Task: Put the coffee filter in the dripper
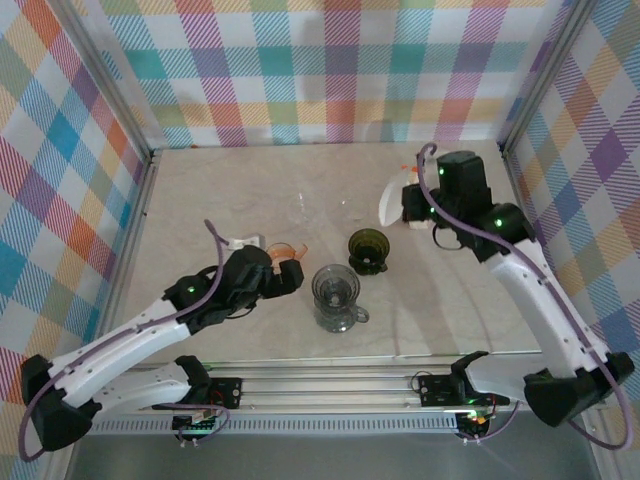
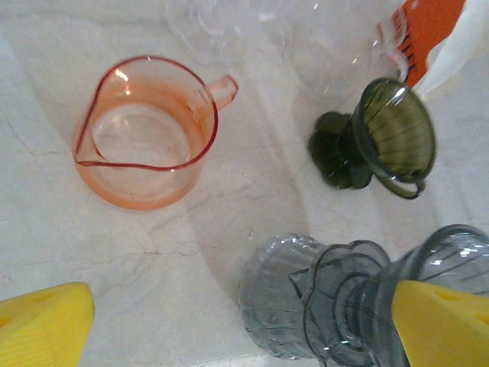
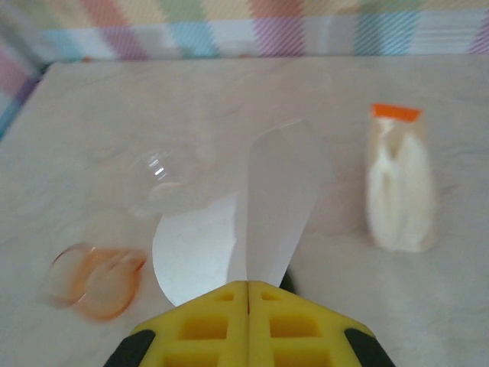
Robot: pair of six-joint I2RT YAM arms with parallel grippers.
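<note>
My right gripper is shut on the white paper coffee filter, which hangs in the air at the back right. A dark green cone dripper stands on the table in front and to the left of the filter, apart from it. Nearer the front stands a grey-blue ribbed glass dripper. My left gripper is open, well above the table just left of the grey-blue one, with nothing between its yellow fingers.
An orange glass pitcher sits behind the left gripper. A pack of filters with an orange top lies near the right gripper. A clear glass piece rests mid-table. Plaid walls enclose the table.
</note>
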